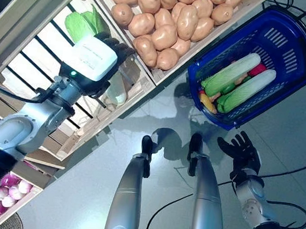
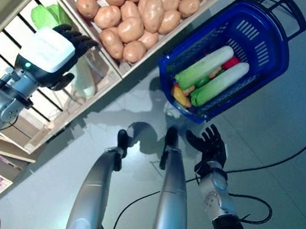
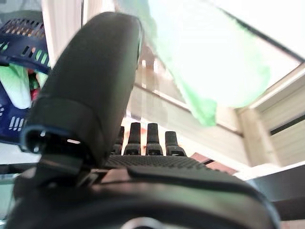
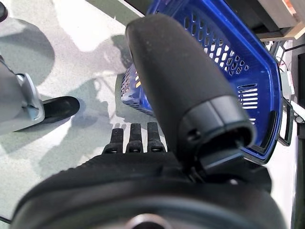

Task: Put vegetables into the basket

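While the right hand (image 1: 242, 152) waits low over the floor with its fingers spread and nothing in it, the blue basket (image 1: 293, 47) sits just past it. Inside the basket lie two long cabbages (image 1: 232, 74) and some small bits of red and orange food. Beside the basket, a crate (image 1: 157, 76) is full of potatoes (image 1: 169, 17). The left hand (image 1: 101, 59) is in the next crate (image 1: 94, 121), fingers straight, right by a green cabbage (image 1: 83, 23), not holding it.

Bright, even light; soft shadows pool on the glossy floor (image 1: 158, 115) at mid-frame. The left wrist view's upper right is washed out, its green leaf (image 3: 214, 62) blurred.
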You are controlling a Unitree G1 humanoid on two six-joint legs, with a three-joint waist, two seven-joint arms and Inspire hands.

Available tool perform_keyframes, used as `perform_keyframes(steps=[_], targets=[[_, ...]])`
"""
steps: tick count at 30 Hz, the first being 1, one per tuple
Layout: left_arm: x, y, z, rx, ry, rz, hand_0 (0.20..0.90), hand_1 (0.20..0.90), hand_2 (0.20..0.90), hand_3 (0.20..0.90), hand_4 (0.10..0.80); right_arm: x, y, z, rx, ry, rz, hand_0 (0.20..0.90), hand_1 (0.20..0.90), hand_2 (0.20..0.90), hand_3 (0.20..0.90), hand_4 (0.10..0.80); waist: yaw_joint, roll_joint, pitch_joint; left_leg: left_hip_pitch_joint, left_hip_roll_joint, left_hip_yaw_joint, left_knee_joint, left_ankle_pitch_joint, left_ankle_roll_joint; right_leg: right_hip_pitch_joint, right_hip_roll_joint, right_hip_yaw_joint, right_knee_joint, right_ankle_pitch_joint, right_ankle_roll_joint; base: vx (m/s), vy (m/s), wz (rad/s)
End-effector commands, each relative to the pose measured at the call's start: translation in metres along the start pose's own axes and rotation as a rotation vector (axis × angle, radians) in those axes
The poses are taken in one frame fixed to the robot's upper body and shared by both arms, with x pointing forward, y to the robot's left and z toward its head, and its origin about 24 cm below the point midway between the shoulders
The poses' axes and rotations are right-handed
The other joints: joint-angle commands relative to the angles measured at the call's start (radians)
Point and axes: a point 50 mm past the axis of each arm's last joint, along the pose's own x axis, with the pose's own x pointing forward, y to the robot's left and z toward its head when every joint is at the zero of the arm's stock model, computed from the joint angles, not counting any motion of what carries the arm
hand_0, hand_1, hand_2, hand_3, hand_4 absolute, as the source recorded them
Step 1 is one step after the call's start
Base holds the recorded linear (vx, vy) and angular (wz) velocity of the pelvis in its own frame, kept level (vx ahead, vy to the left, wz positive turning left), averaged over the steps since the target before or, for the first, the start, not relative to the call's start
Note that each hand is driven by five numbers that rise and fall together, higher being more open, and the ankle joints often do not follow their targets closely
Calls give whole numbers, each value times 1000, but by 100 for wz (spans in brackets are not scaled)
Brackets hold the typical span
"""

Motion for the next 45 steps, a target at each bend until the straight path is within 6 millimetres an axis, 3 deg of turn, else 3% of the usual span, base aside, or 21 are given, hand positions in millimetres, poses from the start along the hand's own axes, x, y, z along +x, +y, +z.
perform_keyframes(steps=[1,7,14,17,26,33,45], targets=[[0,46,-19,114,62,263,900,900,900,900,800,-7,-3,32,-26,-170,10,900,900,900,900,800,-4,46,-4,-19,-20,76,-24,36,36,97,-7,-75,-27,-24,5,0,0,0],[-21,46,-20,192,100,407,900,900,900,900,800,-12,-4,28,27,-168,2,900,900,900,900,800,17,54,-4,-24,-29,67,-30,39,36,91,-17,-87,-21,-28,4,9,-7,6],[-32,30,-15,275,73,358,900,900,900,900,800,-14,-1,31,70,-177,12,900,900,900,900,800,24,57,-4,-30,-31,60,-36,44,32,83,-21,-94,-16,-30,5,0,-2,1],[-29,28,-10,347,33,310,900,900,900,900,800,-12,0,34,125,-157,27,900,900,900,900,800,20,56,-4,-37,-25,60,-38,51,30,76,-20,-93,-17,-26,4,0,0,0],[-7,44,-11,415,-35,233,900,900,900,900,800,-6,2,42,77,-178,23,900,900,900,900,800,4,59,-4,-41,-10,68,-45,67,28,68,-17,-88,-12,-18,7,0,0,0],[6,44,-10,463,-71,146,900,900,900,900,800,-3,4,40,44,-162,28,900,900,900,900,800,-7,58,-4,-37,0,75,-46,72,23,72,-16,-82,-14,-17,9,0,0,0],[15,25,-13,420,-87,-30,900,900,900,900,800,3,4,39,30,-148,24,900,900,900,900,800,-18,53,-4,-54,15,83,-34,72,21,55,-15,-72,-14,-11,8,0,0,0]])
